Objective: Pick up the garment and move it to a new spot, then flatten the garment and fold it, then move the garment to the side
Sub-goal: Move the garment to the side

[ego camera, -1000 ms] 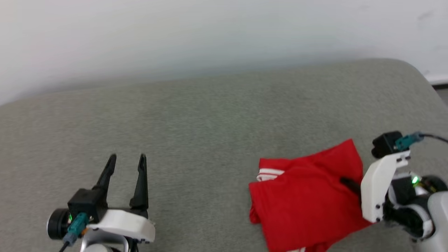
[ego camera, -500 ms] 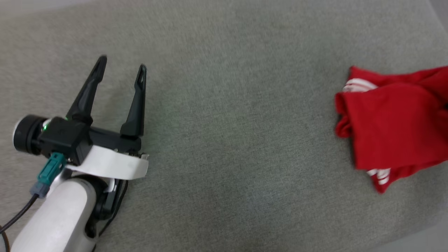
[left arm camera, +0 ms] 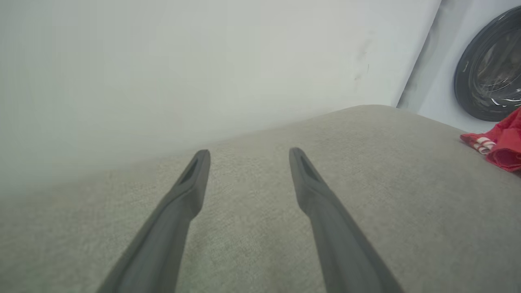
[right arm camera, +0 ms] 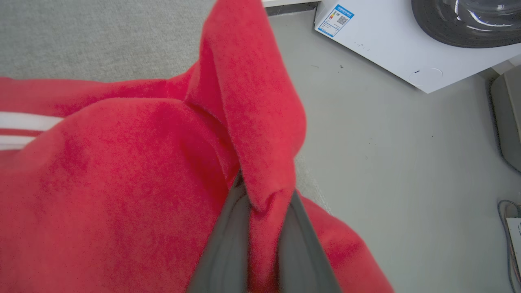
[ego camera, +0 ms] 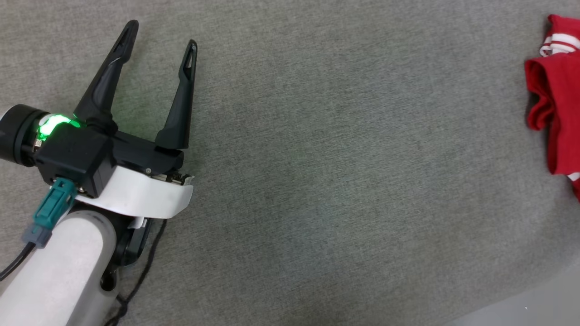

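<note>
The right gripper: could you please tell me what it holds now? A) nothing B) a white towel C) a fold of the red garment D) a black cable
C: in the right wrist view, the right gripper pinches a raised fold of the garment between its dark fingers.

left gripper pointing at 12 o'clock over grey cushion, fingers standing wide apart | garment lying bunched at 3 o'clock edge | dark round door showing at 2 o'clock
</note>
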`<state>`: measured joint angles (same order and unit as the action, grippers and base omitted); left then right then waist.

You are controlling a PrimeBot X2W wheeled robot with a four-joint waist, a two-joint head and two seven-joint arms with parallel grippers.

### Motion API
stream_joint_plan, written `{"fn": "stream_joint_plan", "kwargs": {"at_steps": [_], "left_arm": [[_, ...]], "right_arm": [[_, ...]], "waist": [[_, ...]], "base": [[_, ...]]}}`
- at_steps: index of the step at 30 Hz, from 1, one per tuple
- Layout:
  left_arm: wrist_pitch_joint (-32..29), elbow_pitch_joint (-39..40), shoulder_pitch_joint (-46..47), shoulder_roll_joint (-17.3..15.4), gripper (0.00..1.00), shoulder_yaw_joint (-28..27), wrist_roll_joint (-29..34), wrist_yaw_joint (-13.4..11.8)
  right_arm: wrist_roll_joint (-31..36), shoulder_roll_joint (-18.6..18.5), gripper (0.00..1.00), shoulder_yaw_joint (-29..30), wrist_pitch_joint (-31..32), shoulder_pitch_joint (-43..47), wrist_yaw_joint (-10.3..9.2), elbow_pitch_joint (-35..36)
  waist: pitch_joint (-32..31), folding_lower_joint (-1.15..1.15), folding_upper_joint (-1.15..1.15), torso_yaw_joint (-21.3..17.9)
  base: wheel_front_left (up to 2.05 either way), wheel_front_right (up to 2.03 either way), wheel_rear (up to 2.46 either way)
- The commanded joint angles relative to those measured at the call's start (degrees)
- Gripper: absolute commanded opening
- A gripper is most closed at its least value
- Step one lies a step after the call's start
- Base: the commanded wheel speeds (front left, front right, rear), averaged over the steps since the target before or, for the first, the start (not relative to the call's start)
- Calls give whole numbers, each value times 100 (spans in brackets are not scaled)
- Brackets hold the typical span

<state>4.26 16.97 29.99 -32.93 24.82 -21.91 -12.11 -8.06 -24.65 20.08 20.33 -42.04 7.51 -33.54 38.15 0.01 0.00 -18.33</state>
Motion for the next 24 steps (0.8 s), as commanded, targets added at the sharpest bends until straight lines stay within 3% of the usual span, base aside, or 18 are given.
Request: {"fn": "stream_joint_plan", "kwargs": {"at_steps": [1, 7, 13, 19, 24], "left_arm": [[15, 18, 67, -13, 100, -3, 4, -11], [180, -229, -165, 106, 100, 18, -111, -57], [481, -642, -518, 343, 100, 57, -311, -119], [774, -1140, -1137, 671, 100, 104, -579, -251], [903, -1381, -1663, 840, 100, 61, -771, -402]], "right_arm": [[119, 74, 100, 88, -177, -113, -4, -204], [596, 60, 100, 501, -1152, -177, -5, -732], [667, -90, 100, 534, -1707, 89, -5, -1066], [333, -206, 100, 25, -2154, 714, -5, -1132], [-34, -5, 100, -593, -2323, 1272, -5, -1034]], "waist": [[23, -1, 0, 50], [-308, -1, 0, 114], [-993, -1, 0, 228], [-1971, -1, 0, 489], [-2585, -1, 0, 704]], "base": [[0, 0, 0], [0, 0, 0], [0, 0, 0], [0, 0, 0], [0, 0, 0]]}}
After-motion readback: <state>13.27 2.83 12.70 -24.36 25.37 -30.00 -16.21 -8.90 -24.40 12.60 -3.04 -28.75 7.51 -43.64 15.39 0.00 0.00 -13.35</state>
